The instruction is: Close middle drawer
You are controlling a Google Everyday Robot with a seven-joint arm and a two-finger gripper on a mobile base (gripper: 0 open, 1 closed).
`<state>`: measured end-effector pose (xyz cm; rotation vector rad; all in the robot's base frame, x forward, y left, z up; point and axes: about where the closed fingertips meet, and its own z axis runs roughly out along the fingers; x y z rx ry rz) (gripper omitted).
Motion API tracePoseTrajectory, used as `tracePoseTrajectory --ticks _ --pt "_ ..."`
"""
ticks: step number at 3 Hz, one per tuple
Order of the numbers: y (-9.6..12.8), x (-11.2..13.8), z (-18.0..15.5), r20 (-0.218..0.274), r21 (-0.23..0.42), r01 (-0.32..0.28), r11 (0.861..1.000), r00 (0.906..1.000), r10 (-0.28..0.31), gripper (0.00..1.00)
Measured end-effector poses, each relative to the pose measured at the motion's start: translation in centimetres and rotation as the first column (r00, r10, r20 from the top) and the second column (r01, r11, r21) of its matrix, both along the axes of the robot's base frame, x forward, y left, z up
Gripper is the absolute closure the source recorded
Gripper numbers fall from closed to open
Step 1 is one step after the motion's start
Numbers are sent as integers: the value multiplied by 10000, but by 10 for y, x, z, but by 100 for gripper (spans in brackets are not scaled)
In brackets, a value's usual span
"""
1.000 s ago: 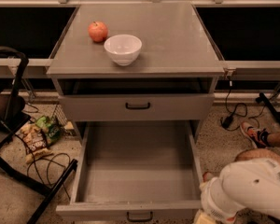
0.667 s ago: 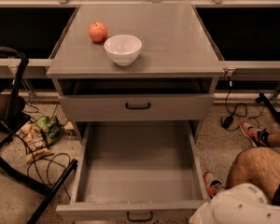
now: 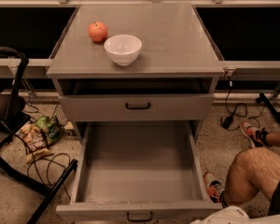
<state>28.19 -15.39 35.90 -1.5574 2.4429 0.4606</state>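
Observation:
The grey cabinet stands in the middle of the view. Its middle drawer is pulled far out towards me, an empty deep grey tray with a low front and a small black bar handle at the bottom edge. The top drawer, with its own black handle, sits nearly shut above it. The lowest drawer is hidden under the open one. My gripper is out of view; only a white part of my arm shows at the bottom right, beside the drawer's front corner.
A red apple and a white bowl stand on the cabinet top. A person's bare legs and shoes are on the floor at right. A black chair, snack bags and cables lie at left.
My white arm has dropped down and mostly out of the picture at the bottom right, uncovering the person's leg. The drawer has not moved.

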Motion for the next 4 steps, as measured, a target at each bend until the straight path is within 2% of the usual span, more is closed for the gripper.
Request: tracePoseTrajectory --ticks 1,2,3,4 --pt "15 24 -25 548 564 -195 9982 9984 164 100" --pt "31 63 -31 1432 982 -410 9943 9893 267 100" --pt "34 74 -27 1726 1059 -466 9933 9846 278 100" --pt "46 113 -5 2688 1269 -634 9899 9628 272 100"
